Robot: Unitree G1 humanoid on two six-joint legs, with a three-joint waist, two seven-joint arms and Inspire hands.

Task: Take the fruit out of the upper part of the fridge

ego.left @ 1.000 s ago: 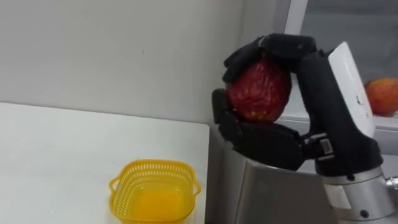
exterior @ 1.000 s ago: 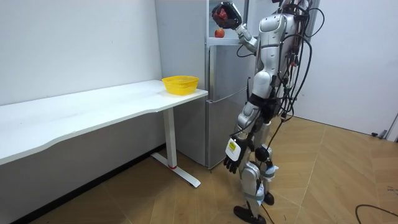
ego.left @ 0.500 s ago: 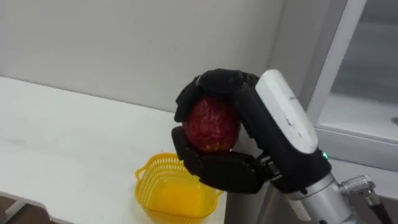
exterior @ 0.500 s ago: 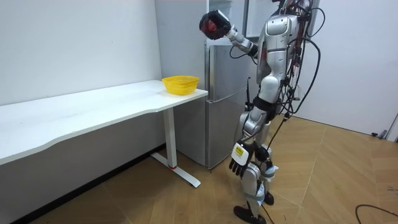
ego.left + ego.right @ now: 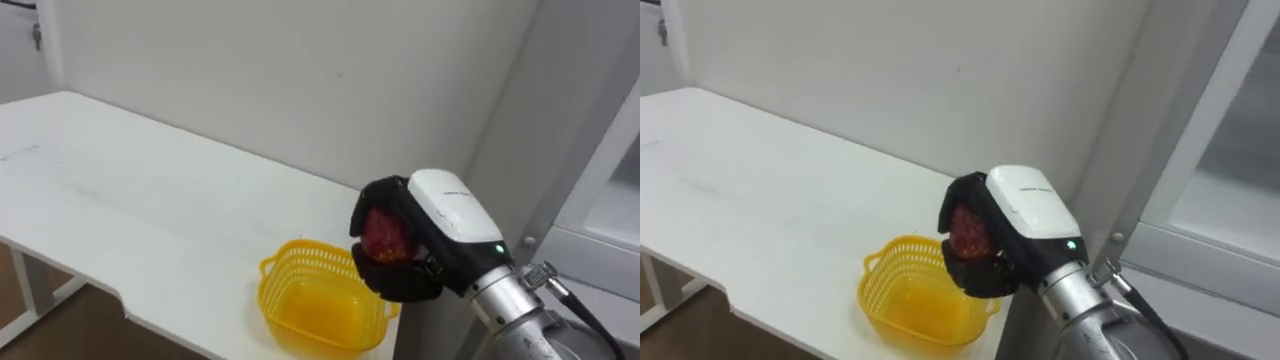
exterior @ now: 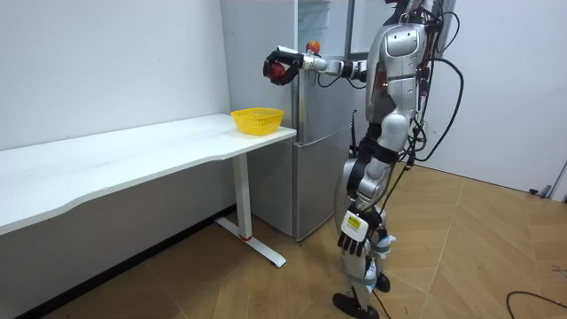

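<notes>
Red fruit (image 5: 383, 238) is enclosed in the right hand (image 5: 445, 222), right of centre in the left eye view, in the air above the desk end and clear of every surface.

1. Fridge (image 6: 319, 133): a tall grey unit at upper centre of the room view. The robot stands on the wooden floor directly in front of it. A second, orange-red fruit (image 6: 312, 46) sits on its upper shelf.
2. Desk (image 5: 150, 195): a long white top that fills the left and centre of the eye views, set against a white wall (image 5: 250, 70). Its end stands just beside the fridge.
3. Basket (image 5: 303, 247): a yellow mesh basket at lower centre of the frame, upright on the desk end near the fridge. Its yellow bottom is visible.
4. Right hand: the arm extends level toward the room view's left. The fingers are clenched round the red fruit, and their dark surfaces cover most of it. In the eye views the hand overlaps the basket's right rim. In the room view the hand is well above the basket and slightly to its right.
5. Left hand (image 6: 352, 239): it hangs beside the leg at lower centre of the room view, fingers relaxed and pointing down.
</notes>
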